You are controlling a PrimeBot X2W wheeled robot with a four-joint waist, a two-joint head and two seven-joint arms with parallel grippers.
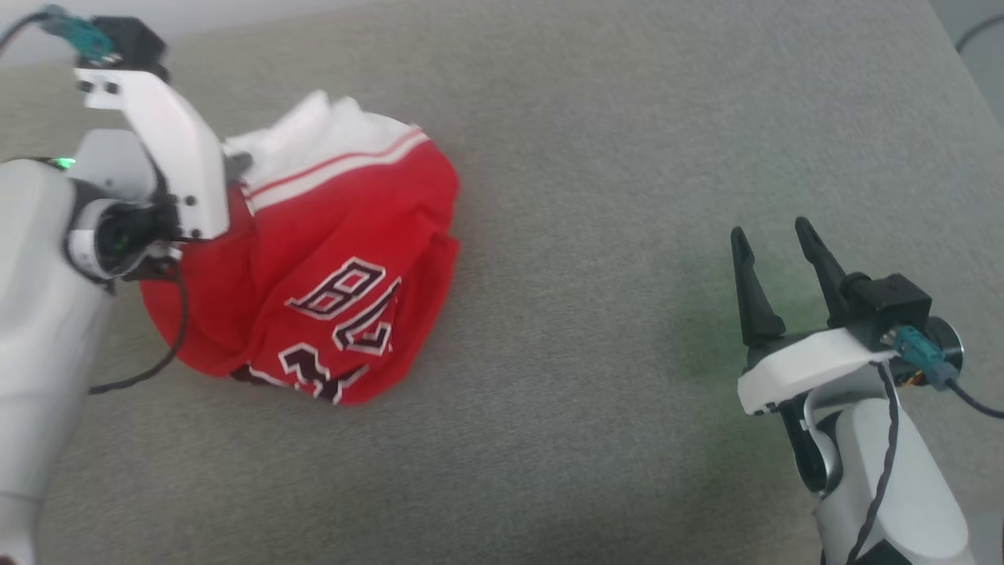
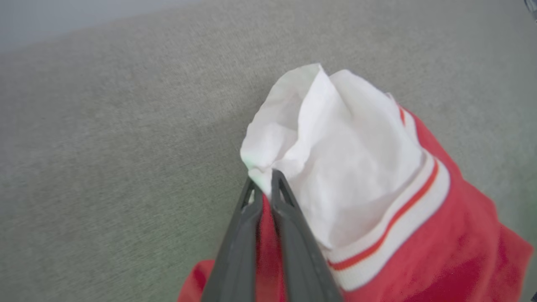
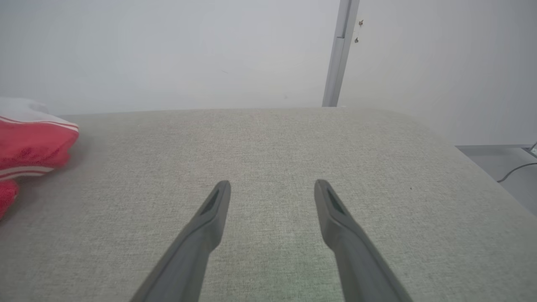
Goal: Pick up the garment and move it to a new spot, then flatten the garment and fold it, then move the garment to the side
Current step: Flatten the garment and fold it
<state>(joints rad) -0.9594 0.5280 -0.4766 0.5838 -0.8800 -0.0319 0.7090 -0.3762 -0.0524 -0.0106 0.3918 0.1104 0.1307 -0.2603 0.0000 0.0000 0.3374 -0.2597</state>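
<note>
**A:** Garment (image 1: 329, 259) on the grey top (image 1: 588, 157), bunched into a red heap on the robot's left, black lettering showing on the crumpled face.

**B:** And the left gripper (image 2: 263, 178) is right in it. The fingers are pinched together on a fold of the white sleeve (image 2: 335, 159), with red cloth running down between them.

**A:** Clamped, no question. The striped trim (image 2: 390, 226) curves just beside that grip. Is the heap off the top at all?

**B:** Hard to say from the head view. The low edge looks to be resting on the top, but the arm covers the gripped corner.

**A:** Over to the right gripper (image 1: 769, 227) — well apart from the garment, fingers spread wide, nothing between them.

**B:** Its wrist view agrees: two dark fingers over bare top, the garment at the far left edge (image 3: 33, 142), a pale wall (image 3: 168, 50) behind.
</note>
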